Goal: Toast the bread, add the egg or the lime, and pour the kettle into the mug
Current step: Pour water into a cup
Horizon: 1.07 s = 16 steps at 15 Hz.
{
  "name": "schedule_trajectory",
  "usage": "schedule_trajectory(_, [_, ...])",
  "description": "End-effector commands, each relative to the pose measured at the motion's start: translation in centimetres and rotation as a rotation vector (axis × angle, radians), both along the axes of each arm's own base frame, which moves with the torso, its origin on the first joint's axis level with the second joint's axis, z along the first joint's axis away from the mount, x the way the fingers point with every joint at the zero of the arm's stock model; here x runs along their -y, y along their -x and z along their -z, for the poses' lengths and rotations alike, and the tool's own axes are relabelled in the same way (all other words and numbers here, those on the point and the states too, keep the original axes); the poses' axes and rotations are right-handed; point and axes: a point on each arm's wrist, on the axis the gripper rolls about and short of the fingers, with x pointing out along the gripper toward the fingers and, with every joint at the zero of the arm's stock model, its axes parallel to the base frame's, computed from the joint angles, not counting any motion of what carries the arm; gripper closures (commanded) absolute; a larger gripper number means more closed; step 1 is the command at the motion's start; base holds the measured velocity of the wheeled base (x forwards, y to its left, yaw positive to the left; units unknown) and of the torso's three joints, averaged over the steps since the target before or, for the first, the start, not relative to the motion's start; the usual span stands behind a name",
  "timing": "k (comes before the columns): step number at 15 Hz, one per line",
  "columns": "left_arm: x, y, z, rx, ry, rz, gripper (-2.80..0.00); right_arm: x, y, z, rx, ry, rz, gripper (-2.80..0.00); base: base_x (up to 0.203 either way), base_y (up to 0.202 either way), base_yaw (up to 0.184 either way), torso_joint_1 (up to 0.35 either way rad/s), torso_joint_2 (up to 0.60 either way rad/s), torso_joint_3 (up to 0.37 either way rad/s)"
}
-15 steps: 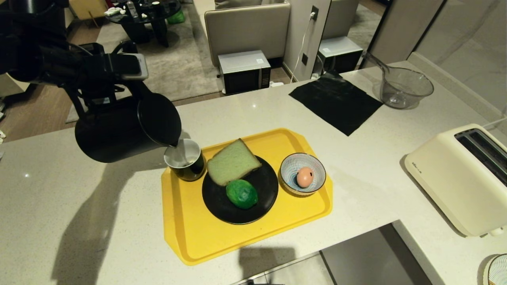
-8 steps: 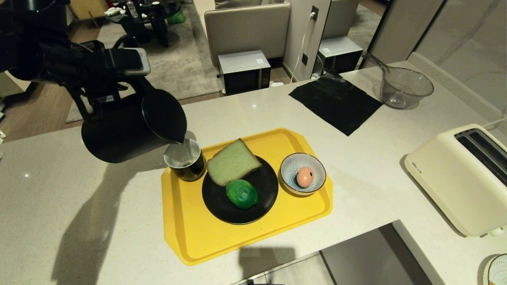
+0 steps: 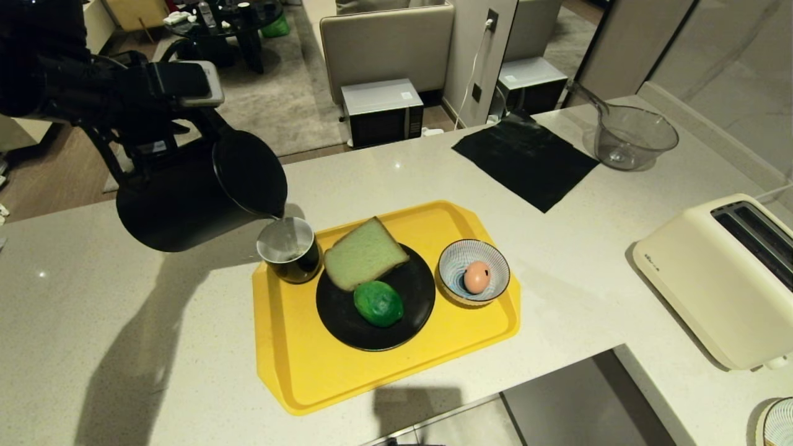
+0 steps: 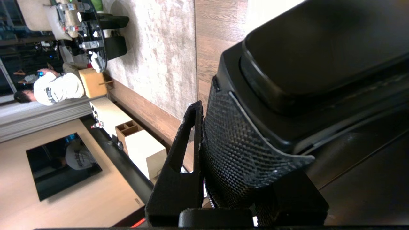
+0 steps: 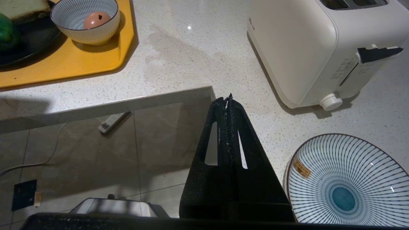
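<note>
Left gripper [image 4: 204, 137] clamped on kettle [image 3: 186, 192] handle, spout tipped over mug [image 3: 289, 249]. Right gripper [image 5: 228, 102] fingers pressed together, idle; only its wrist view shows it.

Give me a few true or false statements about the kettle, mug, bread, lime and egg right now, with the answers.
1. The left hand holds the kettle tilted, spout over the mug. True.
2. The bread is in the toaster. False: it lies on the black plate.
3. The lime shares the plate with the bread. True.
4. The egg sits in the mug. False: it sits in the striped bowl.
5. The right hand grips the toaster. False: it is shut on nothing, beside it.
</note>
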Motion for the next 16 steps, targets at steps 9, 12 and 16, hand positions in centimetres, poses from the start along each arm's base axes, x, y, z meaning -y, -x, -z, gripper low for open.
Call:
schedule_trajectory(9, [-0.4,2.0,-1.7,0.057,0.115,-0.024,0.00,0.0,-0.2,0.8,-0.028,0.002,-0.001,0.00,0.000,0.000,0.000,0.000,0.00,0.000])
schedule_trajectory(12, [-1.8,2.8,-2.2,0.078,0.148,-0.073,0.00,0.0,-0.2,0.8,-0.028,0.005,-0.001,0.00,0.000,0.000,0.000,0.000,0.00,0.000])
schedule_trajectory(16, [-3.4,3.6,-2.7,0.104,0.255,-0.147,0.00,0.0,-0.2,0.8,-0.028,0.007,-0.005,0.00,0.000,0.000,0.000,0.000,0.00,0.000])
